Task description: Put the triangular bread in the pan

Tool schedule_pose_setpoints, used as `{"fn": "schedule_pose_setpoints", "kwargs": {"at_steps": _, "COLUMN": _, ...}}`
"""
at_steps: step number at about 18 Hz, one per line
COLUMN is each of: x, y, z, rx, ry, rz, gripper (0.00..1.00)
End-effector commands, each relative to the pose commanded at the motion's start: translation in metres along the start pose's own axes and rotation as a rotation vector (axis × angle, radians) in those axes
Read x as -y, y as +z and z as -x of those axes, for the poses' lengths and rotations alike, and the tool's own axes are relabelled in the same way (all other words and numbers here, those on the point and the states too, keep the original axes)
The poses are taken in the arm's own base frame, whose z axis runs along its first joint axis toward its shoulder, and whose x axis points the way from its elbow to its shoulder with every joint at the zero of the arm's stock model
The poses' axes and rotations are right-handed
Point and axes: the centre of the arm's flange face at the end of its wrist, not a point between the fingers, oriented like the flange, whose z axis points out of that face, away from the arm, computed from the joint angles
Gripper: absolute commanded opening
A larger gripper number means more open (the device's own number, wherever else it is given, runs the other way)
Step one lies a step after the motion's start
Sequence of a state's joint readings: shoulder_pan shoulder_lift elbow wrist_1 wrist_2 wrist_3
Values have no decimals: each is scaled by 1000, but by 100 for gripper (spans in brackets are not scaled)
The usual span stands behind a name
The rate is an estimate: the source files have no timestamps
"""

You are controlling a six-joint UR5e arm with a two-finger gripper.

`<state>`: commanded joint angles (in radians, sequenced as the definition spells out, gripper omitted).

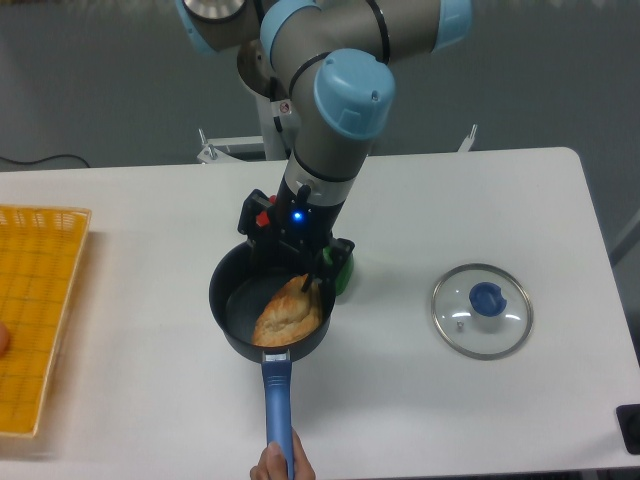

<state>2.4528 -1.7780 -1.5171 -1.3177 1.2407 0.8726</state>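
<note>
Single fixed view, looking down on the white table point(440, 410). Triangular bread point(288, 312) lying inside the pan point(236, 300), resting on the dark floor toward the 4 o'clock side and leaning up against the wall there. Judged from that: placing essentially done, only the withdrawal of the gripper point(300, 268) left. Gripper poised just above the pan's 1 o'clock rim, fingers dark against dark; jaws seemingly off the bread, but whether apart or together, cannot tell. Long axis of the bread running from about 1 o'clock down to 7 o'clock, narrower end up toward the gripper, broader end toward the blue handle point(277, 405). Handle pointing to 6 o'clock, held at its tip by a hand point(274, 466). Glass lid point(481, 310) well apart at 3 o'clock; yellow basket point(32, 310) at 9 o'clock; something green point(343, 268) just beside the pan at 2 o'clock.
</note>
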Motion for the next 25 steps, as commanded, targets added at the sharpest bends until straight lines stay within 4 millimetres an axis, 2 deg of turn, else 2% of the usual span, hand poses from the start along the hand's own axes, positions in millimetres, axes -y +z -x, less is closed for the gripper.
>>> {"fn": "schedule_pose_setpoints", "kwargs": {"at_steps": 4, "x": -23, "y": -11, "z": 20, "rx": 41, "ry": 182, "rz": 113, "gripper": 100}}
{"fn": "schedule_pose_setpoints", "kwargs": {"at_steps": 9, "x": -66, "y": -39, "z": 57, "rx": 15, "ry": 222, "rz": 92, "gripper": 100}}
{"fn": "schedule_pose_setpoints", "kwargs": {"at_steps": 13, "x": -102, "y": -64, "z": 70, "rx": -19, "ry": 308, "rz": 101, "gripper": 100}}
{"fn": "schedule_pose_setpoints", "kwargs": {"at_steps": 16, "x": -121, "y": -70, "z": 80, "rx": -20, "ry": 457, "rz": 139, "gripper": 100}}
{"fn": "schedule_pose_setpoints", "kwargs": {"at_steps": 20, "x": -143, "y": -67, "z": 94, "rx": -36, "ry": 676, "rz": 306, "gripper": 100}}
{"fn": "schedule_pose_setpoints", "kwargs": {"at_steps": 25, "x": -155, "y": -64, "z": 116, "rx": -47, "ry": 669, "rz": 291, "gripper": 100}}
